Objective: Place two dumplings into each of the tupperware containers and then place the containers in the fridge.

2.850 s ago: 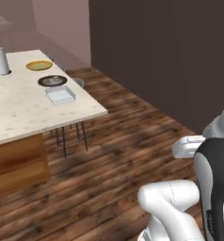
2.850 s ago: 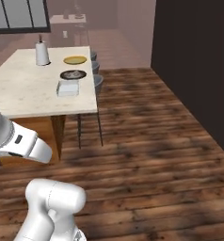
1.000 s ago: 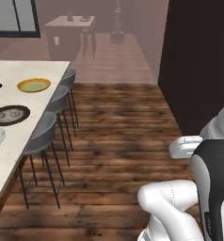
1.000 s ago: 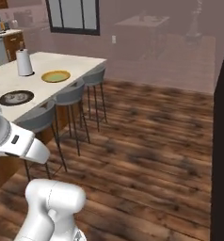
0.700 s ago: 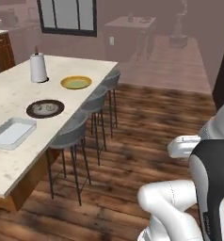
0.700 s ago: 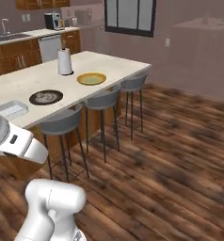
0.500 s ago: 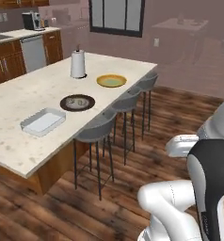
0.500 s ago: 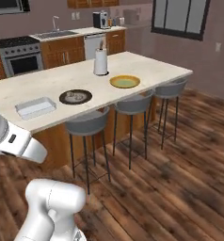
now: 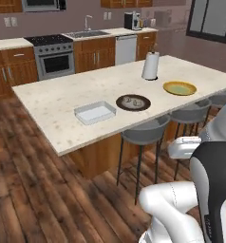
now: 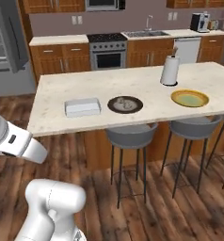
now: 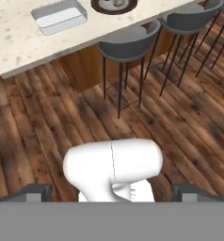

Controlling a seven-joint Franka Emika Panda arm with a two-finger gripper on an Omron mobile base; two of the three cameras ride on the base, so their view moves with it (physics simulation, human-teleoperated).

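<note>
With its two-finger gripper [image 11: 112, 192] spread wide and empty, the robot should roll squarely up to the pale stone island [image 9: 62, 102], where the translucent rectangular tupperware tray [image 9: 95, 112] lies beside the dark brown plate [image 9: 133, 102] holding dumplings [image 9: 131, 100].

Count, bench [image 9: 62, 102] top: 1 clear tray [image 9: 95, 112], possibly two stacked, cannot tell; 1 dark plate [image 9: 133, 102] carrying small pale lumps, 2 made out, the rest too small to count; 1 yellow plate [image 9: 180, 88]; 1 paper towel roll [image 9: 151, 65]

Stools [image 10: 131, 135] along the near side: 3 in the right base view

Back wall: 1 stove [image 9: 53, 59], 1 sink [image 9: 89, 33], 1 coffee maker [image 10: 197, 22], 1 fridge [image 10: 8, 47]
</note>
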